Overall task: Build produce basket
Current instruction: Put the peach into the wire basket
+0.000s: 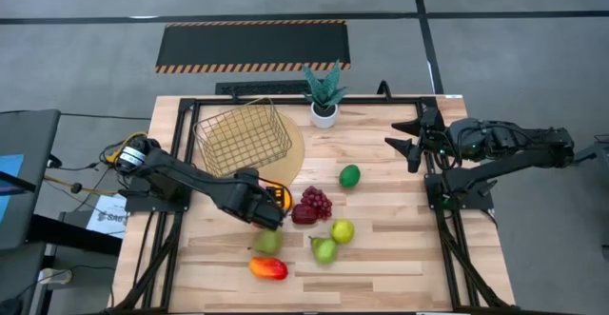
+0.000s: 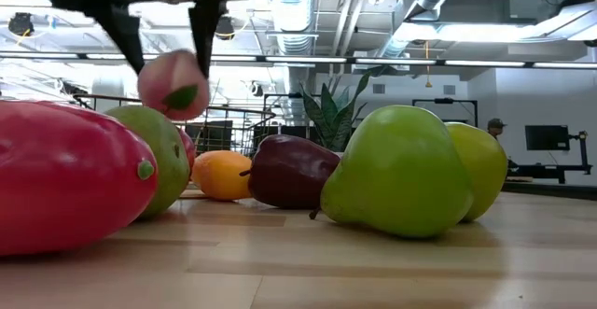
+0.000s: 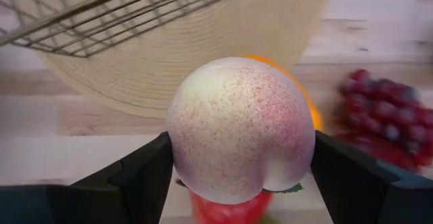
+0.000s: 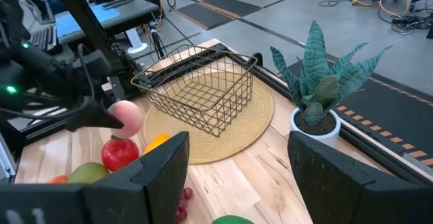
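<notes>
From above, the left pincer (image 1: 265, 212) sits over the cluster of produce near the middle of the counter (image 1: 400, 258), just beside the round woven mat (image 1: 290, 153) that carries the empty gold basket (image 1: 243, 136); the right pincer (image 1: 411, 139) waits with its jaws spread near the counter's right edge, beside the potted plant (image 1: 324, 94). At counter height the pink peach (image 2: 173, 85) hangs clear of the surface between two dark fingers, above the mango (image 2: 65, 174) and green pear (image 2: 401, 171), so a slip would drop it among fruit that could roll. The left wrist view shows the fingers clamped on the peach's (image 3: 240, 136) rounded flanks, low on its body; that smooth, curved skin looks likely to squirt out if the arm swings fast, and the basket rim (image 3: 115, 11) ahead could catch the fruit if carried too low. From the right wrist, the basket (image 4: 203, 88) stands upright and unobstructed, the peach (image 4: 125, 118) near it.
</notes>
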